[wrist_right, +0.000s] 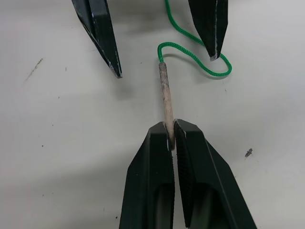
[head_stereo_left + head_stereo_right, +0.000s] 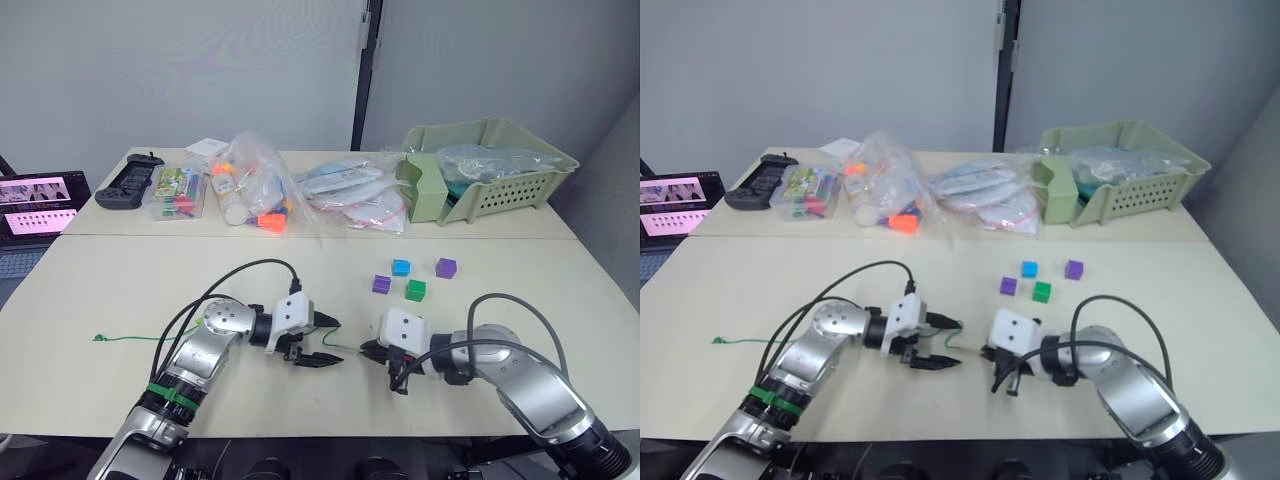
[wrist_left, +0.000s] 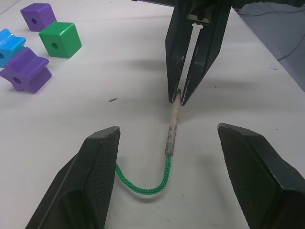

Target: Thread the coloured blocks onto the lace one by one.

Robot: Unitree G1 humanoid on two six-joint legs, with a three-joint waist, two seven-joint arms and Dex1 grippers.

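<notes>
The lace (image 1: pixel 194 55) is a thin green braided string ending in a short, pale, stiff tip (image 1: pixel 166 102). The tip is held just above the surface (image 2: pixel 120 290) near its near edge, its long axis running left to right between the two grippers, the free end pointing right. Behind the tip the green string curls in a small loop, then trails away left across the surface to its far end (image 2: pixel 97 339), well to the left.

The right gripper (image 1: pixel 171 136) has its jaws together, clamped on the very end of the pale tip. The left gripper (image 3: pixel 167 138) faces it from the left with its jaws wide apart, one finger on each side of the string's loop, touching nothing.

Four of the coloured blocks sit in a loose cluster farther back and to the right of the grippers: a blue block (image 2: pixel 401 267), a purple block (image 2: pixel 446 267), a second purple block (image 2: pixel 381 284) and a green block (image 2: pixel 416 290), each with a hole through it, none on the lace.

Along the far side of the surface lie clear plastic bags (image 2: pixel 255 195) of bits and a pale green basket (image 2: pixel 500 170).
</notes>
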